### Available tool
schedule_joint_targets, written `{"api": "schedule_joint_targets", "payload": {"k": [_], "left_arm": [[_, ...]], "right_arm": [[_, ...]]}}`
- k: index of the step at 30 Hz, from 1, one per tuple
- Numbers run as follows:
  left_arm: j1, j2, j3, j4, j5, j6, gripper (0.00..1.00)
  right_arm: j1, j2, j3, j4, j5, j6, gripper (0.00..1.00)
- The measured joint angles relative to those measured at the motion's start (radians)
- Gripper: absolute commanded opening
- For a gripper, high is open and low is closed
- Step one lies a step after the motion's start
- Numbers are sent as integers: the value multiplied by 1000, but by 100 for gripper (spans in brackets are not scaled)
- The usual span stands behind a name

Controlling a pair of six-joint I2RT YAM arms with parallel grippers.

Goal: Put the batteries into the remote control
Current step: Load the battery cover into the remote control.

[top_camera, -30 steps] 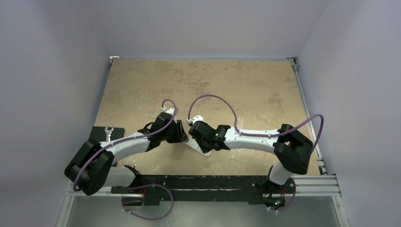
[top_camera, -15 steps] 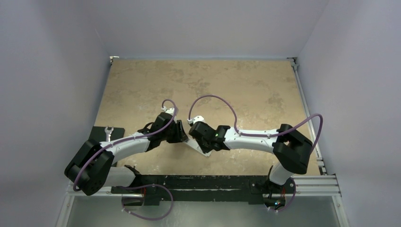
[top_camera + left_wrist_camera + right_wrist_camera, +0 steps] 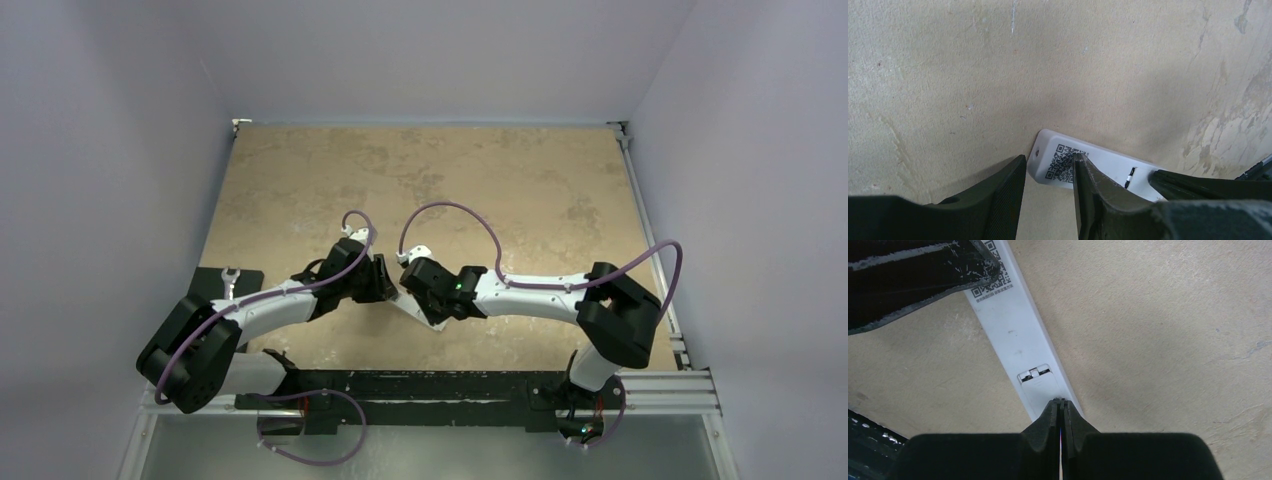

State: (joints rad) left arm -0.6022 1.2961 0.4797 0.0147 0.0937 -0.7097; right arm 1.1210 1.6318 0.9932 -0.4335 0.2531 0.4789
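Right wrist view: right fingers [image 3: 1047,426] closed, empty, tips at the remote control [image 3: 1015,335], left fingers [image 3: 1003,200] open astride its end; light, stiff, slick, it likely wants pinching across its narrow sides.

remote control [image 3: 1018,335]: smooth white plastic | table [image 3: 948,75]: matt mottled stone-look

Item count across the three views.
Tabletop [image 3: 480,170]: 1. Remote control [image 3: 1018,335]: 1, and its back carried 1 QR label [image 3: 1059,160] and 1 latch slot [image 3: 1034,374]. Arms: 2, the left arm [image 3: 270,305] and the right arm [image 3: 540,290]. Grippers: 2, the left gripper [image 3: 1048,160] and the right gripper [image 3: 1061,402]. Each had 2 fingers [image 3: 998,200], so 4 total. Wrench [image 3: 230,279]: 1. Black pad [image 3: 250,285]: 1.
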Motion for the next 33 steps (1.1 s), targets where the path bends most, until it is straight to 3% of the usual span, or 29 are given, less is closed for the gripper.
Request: {"api": "schedule_joint_targets", "payload": {"k": [7,9,23,33], "left_arm": [[0,0,0,-1,0,0,39],[0,0,0,-1,0,0,40],[0,9,7,-2,-6,23,38],[0,8,7,5,18,24,34]], "right_arm": [[0,-10,0,-8,13,9,13],[0,-24,0,-16,19,16,19],[0,-234,-43,-23,39,96,40],[0,-292,-127,-13,45,182,44]]}}
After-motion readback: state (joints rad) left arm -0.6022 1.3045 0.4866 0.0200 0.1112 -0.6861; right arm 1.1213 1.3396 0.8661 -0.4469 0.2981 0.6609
